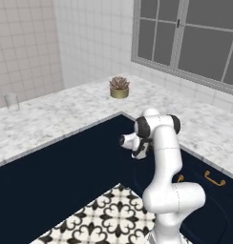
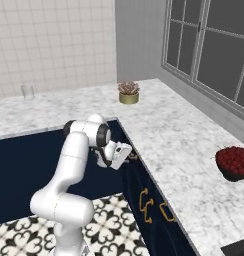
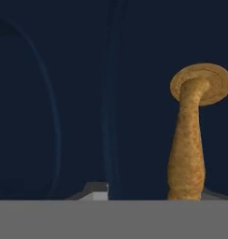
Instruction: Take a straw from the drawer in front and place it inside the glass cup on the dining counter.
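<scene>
Against the drawer (image 3: 64,93), the bent arm's fingers (image 3: 95,190) flank its brass handle (image 3: 188,140).

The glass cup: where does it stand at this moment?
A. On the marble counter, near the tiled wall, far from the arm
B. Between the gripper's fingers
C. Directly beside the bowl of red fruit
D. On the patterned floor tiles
A. The glass cup stands upright on the marble counter close to the tiled wall, well apart from the succulent pot and from the arm working low at the navy cabinet front.
</scene>
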Controlling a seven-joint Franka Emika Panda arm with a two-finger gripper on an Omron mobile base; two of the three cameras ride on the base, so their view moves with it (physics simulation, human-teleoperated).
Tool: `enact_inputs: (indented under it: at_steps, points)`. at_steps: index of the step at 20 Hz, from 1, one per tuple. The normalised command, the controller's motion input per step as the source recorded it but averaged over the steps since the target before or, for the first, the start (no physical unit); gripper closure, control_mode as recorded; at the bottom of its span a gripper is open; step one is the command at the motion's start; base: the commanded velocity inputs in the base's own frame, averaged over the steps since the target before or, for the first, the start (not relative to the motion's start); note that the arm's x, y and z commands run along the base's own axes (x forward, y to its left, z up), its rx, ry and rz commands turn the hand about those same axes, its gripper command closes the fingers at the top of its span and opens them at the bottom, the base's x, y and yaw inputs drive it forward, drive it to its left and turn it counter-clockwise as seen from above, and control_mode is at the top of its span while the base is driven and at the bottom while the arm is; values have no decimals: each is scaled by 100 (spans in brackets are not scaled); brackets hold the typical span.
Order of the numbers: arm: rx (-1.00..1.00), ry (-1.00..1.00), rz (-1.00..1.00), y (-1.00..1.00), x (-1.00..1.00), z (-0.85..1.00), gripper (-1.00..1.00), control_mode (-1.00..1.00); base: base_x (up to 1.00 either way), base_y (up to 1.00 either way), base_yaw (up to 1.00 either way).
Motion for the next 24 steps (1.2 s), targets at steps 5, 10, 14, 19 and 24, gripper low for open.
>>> enact_inputs:
  at_steps: [5,10,14,19,24]
  points:
    - [31,6,28,65,-100,-100,100,-100,0,0,0]
    - [26,3,32,90,-100,-100,100,-100,0,0,0]
    - [34,5,25,80,-100,-62,100,-100,0,0,0]
    - [37,8,24,84,-100,-12,100,-100,0,0,0]
    - [35,7,23,97,-100,-5,100,-100,0,0,0]
